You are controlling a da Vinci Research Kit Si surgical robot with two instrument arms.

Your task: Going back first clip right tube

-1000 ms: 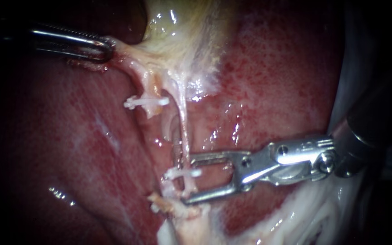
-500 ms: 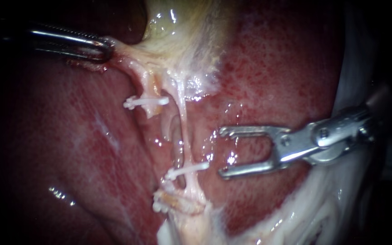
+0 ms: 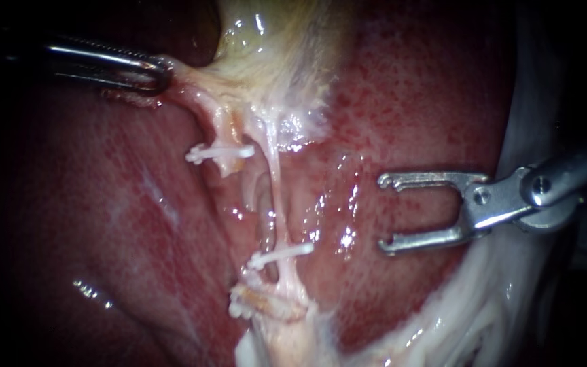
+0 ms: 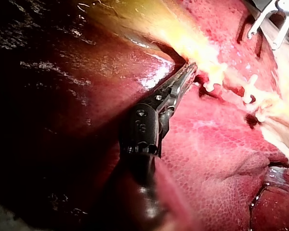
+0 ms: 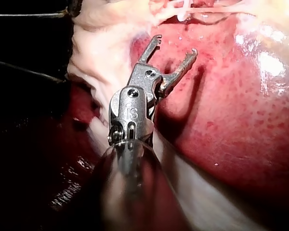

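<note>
- Withdrawn rightward since the earlier frames, the right instrument (image 3: 383, 212) no longer straddled the right tube (image 3: 276, 197). It stood well apart from it, over the liver (image 3: 409, 102).
- Its end effector was wide open, both jaws empty, with the tips pointing left toward the tube.
- One white clip (image 3: 281, 255) sat across the right tube, low on it, left of the open jaws.
- A second clip (image 3: 219, 153) crossed the left tube (image 3: 210, 114), farther up.
- At far left, the left instrument (image 3: 159, 73) had stayed put, its end effector closed on pale tissue (image 3: 183, 76) just beside the gallbladder (image 3: 266, 41).
</note>
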